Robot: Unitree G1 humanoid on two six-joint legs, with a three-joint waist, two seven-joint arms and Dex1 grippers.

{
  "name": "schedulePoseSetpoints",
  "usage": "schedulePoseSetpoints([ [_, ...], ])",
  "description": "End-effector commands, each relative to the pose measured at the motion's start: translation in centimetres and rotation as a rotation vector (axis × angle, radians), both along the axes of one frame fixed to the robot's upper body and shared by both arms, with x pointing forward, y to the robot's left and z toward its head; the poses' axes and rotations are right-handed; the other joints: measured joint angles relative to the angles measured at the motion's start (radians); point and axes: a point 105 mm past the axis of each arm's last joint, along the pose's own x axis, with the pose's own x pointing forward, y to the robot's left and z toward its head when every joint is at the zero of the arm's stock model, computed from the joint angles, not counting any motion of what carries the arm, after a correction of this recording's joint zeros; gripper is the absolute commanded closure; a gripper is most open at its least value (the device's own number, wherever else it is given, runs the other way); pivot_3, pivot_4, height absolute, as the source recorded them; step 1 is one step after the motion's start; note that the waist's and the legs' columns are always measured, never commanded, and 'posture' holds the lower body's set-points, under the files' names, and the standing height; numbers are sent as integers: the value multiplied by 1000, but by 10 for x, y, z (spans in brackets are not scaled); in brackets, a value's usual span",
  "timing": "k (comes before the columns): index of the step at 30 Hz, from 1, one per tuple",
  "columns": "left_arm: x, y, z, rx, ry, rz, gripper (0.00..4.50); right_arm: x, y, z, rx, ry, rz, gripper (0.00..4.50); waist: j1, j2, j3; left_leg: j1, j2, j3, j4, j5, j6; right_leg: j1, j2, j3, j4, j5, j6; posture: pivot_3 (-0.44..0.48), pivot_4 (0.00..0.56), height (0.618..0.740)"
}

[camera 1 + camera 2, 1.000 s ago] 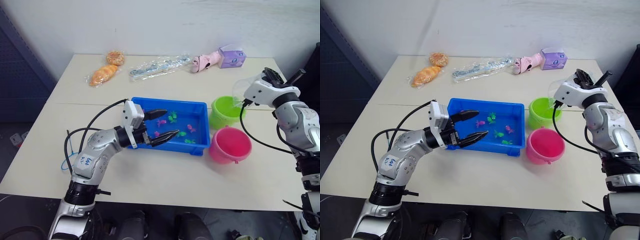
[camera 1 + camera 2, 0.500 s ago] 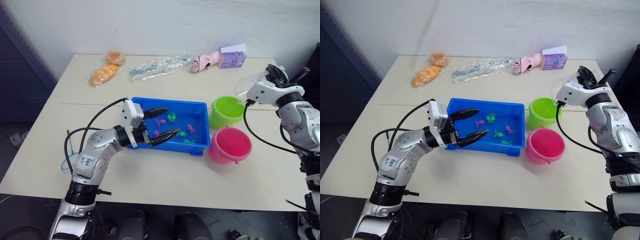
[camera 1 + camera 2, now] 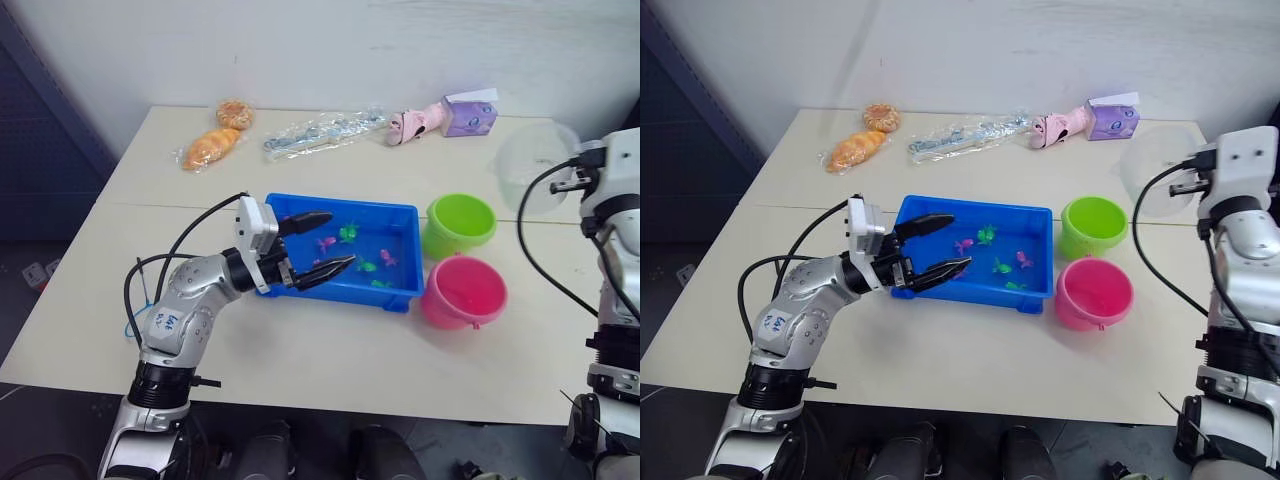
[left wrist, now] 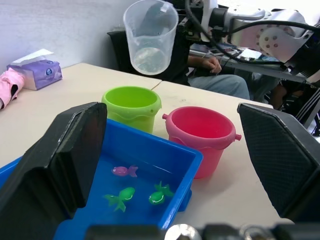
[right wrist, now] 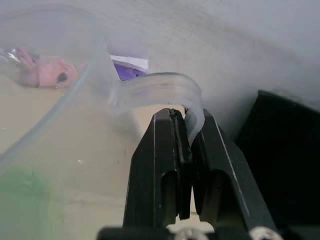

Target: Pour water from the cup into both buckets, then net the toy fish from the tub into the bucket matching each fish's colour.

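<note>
Fingers of the right gripper (image 5: pixel 184 145) pinch the cup's (image 4: pixel 149 36) handle, holding the cup in the air at the table's (image 3: pixel 300 360) right edge, beyond the green bucket (image 3: pixel 459 222); the pink bucket (image 3: pixel 463 292) stands just nearer; the left gripper (image 3: pixel 315 243) gapes wide and empty over the tub's (image 3: pixel 396 293) left end, fish (image 4: pixel 124 171) scattered in the tub.

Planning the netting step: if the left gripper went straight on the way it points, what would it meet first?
Probably nothing on the table: the open left gripper points high across the tub toward the pink bucket; depth is unclear.
</note>
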Motion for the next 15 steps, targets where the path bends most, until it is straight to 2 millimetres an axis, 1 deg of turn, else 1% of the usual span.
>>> schedulePoseSetpoints([
  [1, -11, 4, 8, 10, -29, -77, 0, -25, -14, -1, 144, -1, -2, 4450, 0, 0, 0, 0, 0, 0, 0, 0, 0, 0, 0, 0, 0, 0, 0, 0, 150, 740],
  [5, -14, 14, 2, 69, -17, -126, 0, -46, -39, -30, 242, 34, -131, 4450, 0, 0, 0, 0, 0, 0, 0, 0, 0, 0, 0, 0, -1, 0, 0, 0, 150, 740],
  [7, -18, 16, -2, 101, -10, -164, 0, -53, -48, -41, 214, 30, -191, 4450, -1, 0, 0, 0, -1, 0, 0, 0, 1, 0, 0, 1, -1, 0, 0, 0, 150, 740],
  [9, -22, 17, -4, 127, -5, -204, 0, -55, -45, -52, 186, 31, -168, 4450, -2, 1, 0, 0, -1, 1, 0, 0, 1, 0, 0, 1, -2, 0, 0, 0, 150, 740],
  [12, -26, 17, -6, 142, -4, -245, 0, -56, -42, -71, 253, 43, -163, 4450, -9, 1, 0, 2, -1, 3, -1, 0, 1, -1, 0, 3, -1, 0, 0, 0, 150, 740],
  [15, -30, 13, -5, 141, -6, -275, 0, -55, -43, -88, 292, 43, -198, 4450, -12, 1, 0, 3, 0, 3, -1, 0, 0, 0, 0, 4, 0, 0, 0, 0, 150, 740],
])
